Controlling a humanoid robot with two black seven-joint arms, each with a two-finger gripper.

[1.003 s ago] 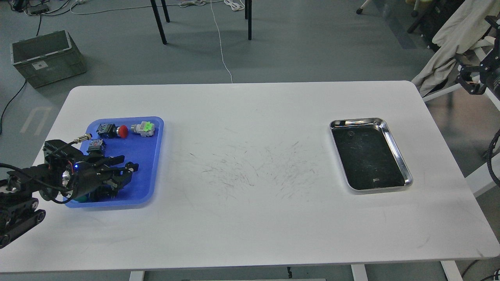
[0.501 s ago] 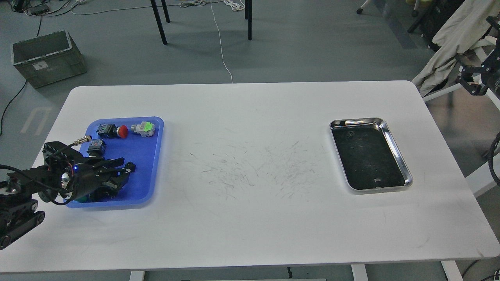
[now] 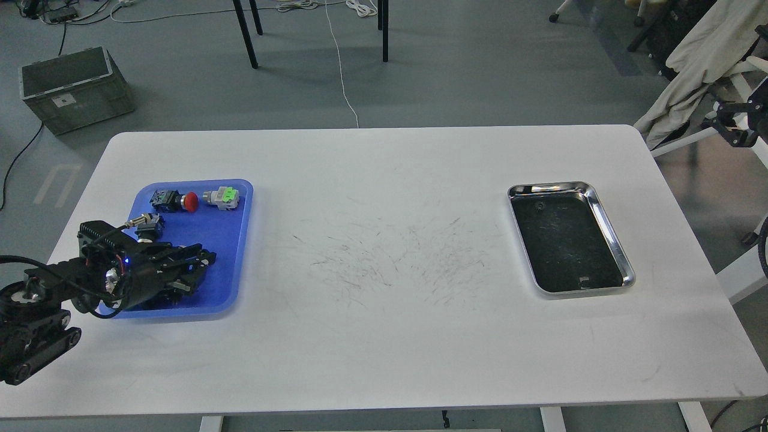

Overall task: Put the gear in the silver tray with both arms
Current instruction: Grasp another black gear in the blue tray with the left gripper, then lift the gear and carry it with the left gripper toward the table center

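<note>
The silver tray (image 3: 607, 223) lies at the right of the white table (image 3: 390, 336), with only small specks on its dark bottom. I cannot make out the gear; my left arm covers the near part of the blue tray (image 3: 233, 240). My left gripper (image 3: 201, 257) hangs low over that tray, pointing right, its two fingers slightly apart and nothing visible between them. My right gripper (image 3: 733, 123) is off the table past its far right corner, small and dark.
The blue tray holds a red push button (image 3: 189, 202), a green and white switch (image 3: 221, 197) and a dark switch block. A grey crate (image 3: 75, 90) and chair legs (image 3: 246, 36) stand on the floor beyond the table.
My left gripper has shifted slightly right and forward over the blue tray. The right gripper has drifted a little further right. The silver tray has not moved.
</note>
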